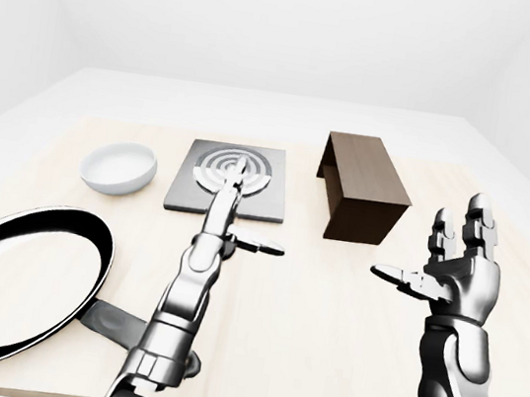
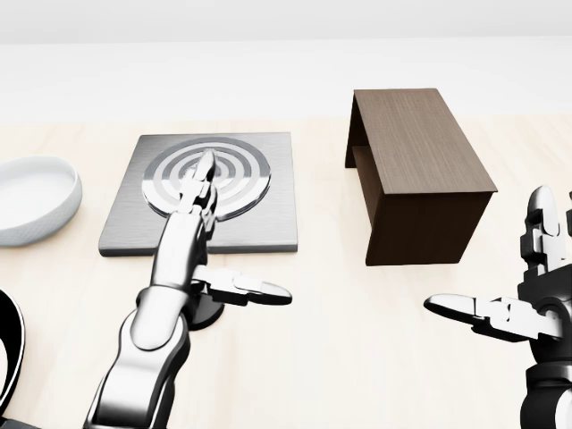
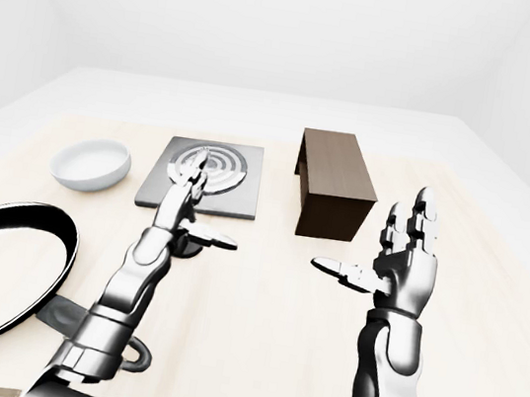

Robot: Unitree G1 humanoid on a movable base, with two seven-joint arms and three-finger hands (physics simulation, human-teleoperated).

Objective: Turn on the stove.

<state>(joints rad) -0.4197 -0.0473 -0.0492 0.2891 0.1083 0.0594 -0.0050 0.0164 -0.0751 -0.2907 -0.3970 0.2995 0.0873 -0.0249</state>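
While I'm reaching the left hand, fingers extended and holding nothing, over the stove mid-table toward its knob, I'm parking the right hand open, clear.

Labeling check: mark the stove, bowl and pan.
stove (image 2: pixel 268 223), head view, bare plate right of the rings.
bowl (image 1: pixel 120 166), left-eye view, inside of the basin.
pan (image 1: pixel 17 286), left-eye view, white inside.
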